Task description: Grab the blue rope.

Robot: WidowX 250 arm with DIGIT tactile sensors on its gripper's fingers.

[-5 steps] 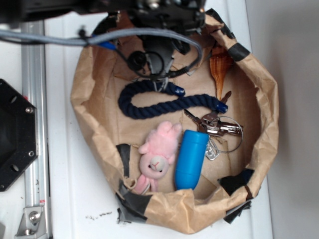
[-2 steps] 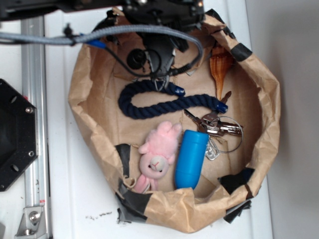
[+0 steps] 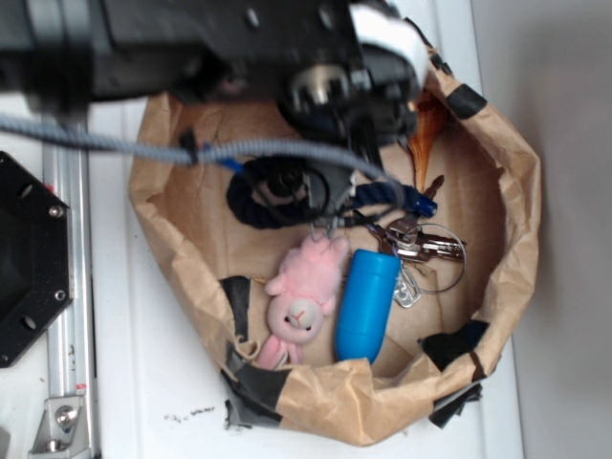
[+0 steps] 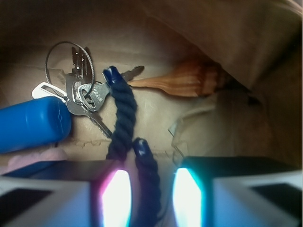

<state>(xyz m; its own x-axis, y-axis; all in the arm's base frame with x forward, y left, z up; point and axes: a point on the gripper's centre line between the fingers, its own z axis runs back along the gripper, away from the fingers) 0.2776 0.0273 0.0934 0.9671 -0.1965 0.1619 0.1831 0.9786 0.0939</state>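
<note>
**Between the spread pads: a navy cord in a paper bag**

Nearest the wrist lens, the gripper (image 4: pixel 147 196) stands with its two glowing pads apart, and one strand of the blue rope (image 4: pixel 124 124) runs up through the gap between them; the jaws are open, and whether either pad touches the cord cannot be told. Just beyond the pads a capped end of the rope lies against its other strand; that second strand climbs away to a second capped end beside the keys (image 4: pixel 80 92). The cord is thick, dark navy and plainly twisted; its caps are smoother and shinier than the rest. To the left of it in the wrist view lies the blue cylinder (image 4: pixel 33 124), bright and smooth, with a sliver of pink below it; the key ring sits past the cylinder, one key blade passing under the rope. Farther off, a brown shell (image 4: pixel 187 81) points its tip toward the rope's far end; behind everything rises the crumpled wall of the paper bag (image 4: pixel 222 35).

From the exterior view, the arm covers much of the rope (image 3: pixel 251 206); its curved navy loop shows at the left beneath a grey cable (image 3: pixel 115 143), and a blue tip shows near the keys (image 3: pixel 416 239); the pink plush toy (image 3: pixel 304 292) and the cylinder (image 3: pixel 365 304) lie side by side nearer the taped rim of the bag (image 3: pixel 512 239).
</note>
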